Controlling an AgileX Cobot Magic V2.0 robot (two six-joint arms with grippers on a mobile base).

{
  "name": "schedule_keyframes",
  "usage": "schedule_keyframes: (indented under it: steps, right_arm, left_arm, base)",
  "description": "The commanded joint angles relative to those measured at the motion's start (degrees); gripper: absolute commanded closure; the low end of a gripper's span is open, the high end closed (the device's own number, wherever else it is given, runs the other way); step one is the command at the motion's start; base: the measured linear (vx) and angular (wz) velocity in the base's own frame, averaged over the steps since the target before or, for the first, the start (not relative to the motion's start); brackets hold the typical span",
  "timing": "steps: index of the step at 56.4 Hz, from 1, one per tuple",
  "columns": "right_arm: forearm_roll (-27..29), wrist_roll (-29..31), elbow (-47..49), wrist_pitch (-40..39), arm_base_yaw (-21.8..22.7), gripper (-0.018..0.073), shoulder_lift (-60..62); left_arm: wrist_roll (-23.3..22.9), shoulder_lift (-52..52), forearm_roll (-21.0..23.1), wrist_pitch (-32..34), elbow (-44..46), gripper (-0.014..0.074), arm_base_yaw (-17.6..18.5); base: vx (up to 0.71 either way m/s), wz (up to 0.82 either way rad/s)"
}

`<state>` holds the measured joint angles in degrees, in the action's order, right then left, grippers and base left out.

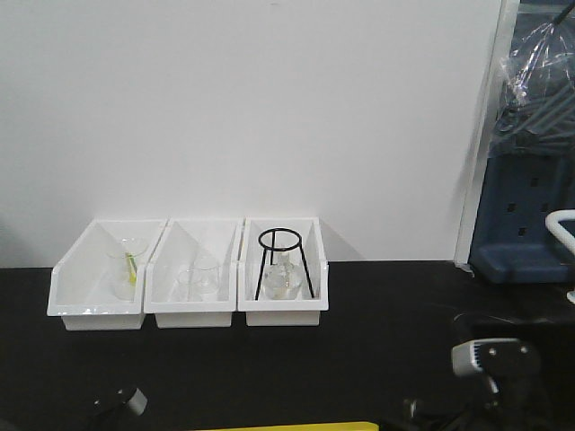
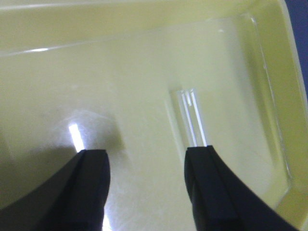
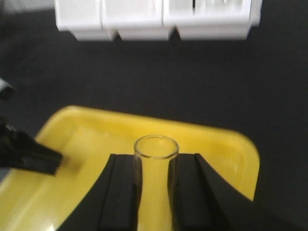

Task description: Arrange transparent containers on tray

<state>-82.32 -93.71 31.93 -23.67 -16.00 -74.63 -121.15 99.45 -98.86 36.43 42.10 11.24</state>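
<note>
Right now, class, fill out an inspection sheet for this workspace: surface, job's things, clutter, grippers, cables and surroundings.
Surface: black table carrying a yellow tray.
Job's things: one test tube lying on the tray; a second tube held above the tray, open rim toward the wrist camera.
Clutter: three white bins by the wall, holding clear glassware and a black tripod.
Grippers: left gripper open over the tray, one finger next to the lying test tube; right gripper shut on the second tube.
Cables: black ones inside the clear plastic over the blue equipment.
Surroundings: white wall; blue equipment beside it.
</note>
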Motion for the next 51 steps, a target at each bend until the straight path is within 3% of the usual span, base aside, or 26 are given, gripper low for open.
schedule_keyframes:
  steps: [1, 16, 24, 38, 51]
  right_arm:
    - [3.21, 0.00, 1.82, -4.37, 0.00, 0.0571, -4.97]
    - [9.51, 3.17, 4.22, -6.08, 0.00, 0.0566, -15.91]
    - [13.70, 5.33, 5.35, -4.30, 0.00, 0.0519, -19.36]
    - [19.10, 10.18, 7.08, -3.95, 0.00, 0.0330, -24.27]
    - [20.78, 11.86, 7.51, -3.89, 0.00, 0.0146, -25.63]
  left_arm:
    - [-0.15, -2.15, 1.94, 2.72, 1.51, 0.0125, 0.16]
    - [-0.15, -2.15, 2.43, 3.92, 1.51, 0.0125, 0.16]
    - [-0.14, -2.15, 4.54, 4.72, 1.56, 0.0125, 0.16]
    - [-0.14, -2.15, 4.95, 5.63, 1.56, 0.0125, 0.16]
    - [-0.09, -2.15, 4.95, 6.78, 1.56, 0.0125, 0.16]
  base:
    - [0.00, 0.00]
    - [0.00, 0.00]
    - [0.00, 0.00]
    - [0.00, 0.00]
    - [0.00, 0.00]
